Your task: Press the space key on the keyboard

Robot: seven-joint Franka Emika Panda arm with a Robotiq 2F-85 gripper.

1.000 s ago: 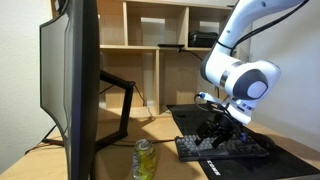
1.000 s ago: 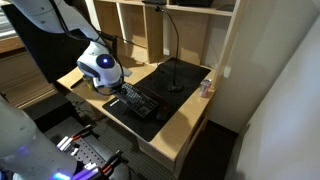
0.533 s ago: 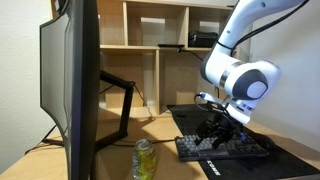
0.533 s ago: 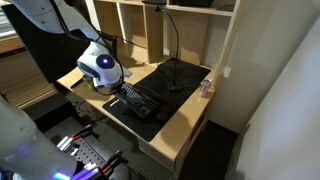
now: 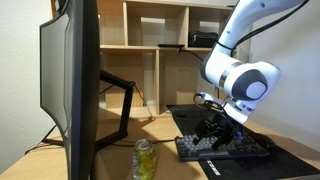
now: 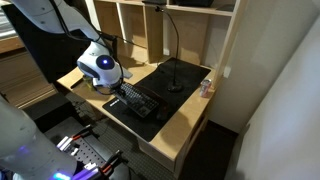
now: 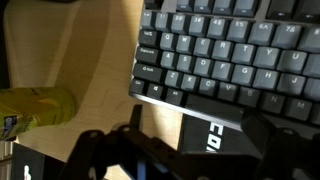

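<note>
Matt black plastic keys with white legends cover the keyboard, which lies on a smooth, pale wood-grain desk. Beside it, a yellow-green drink can shows a glossy metal sheen. In an exterior view, the robot arm wears a shiny white plastic shell, behind a monitor cased in dull black plastic, and the shelving is light unvarnished-looking wood.

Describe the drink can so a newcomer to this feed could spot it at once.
Start at the big dark monitor on the wooden desk in an exterior view. Just past its lower edge, between it and the black keyboard, stands the drink can. It is the only yellow-green, round thing there; its neighbours are black and flat.
</note>
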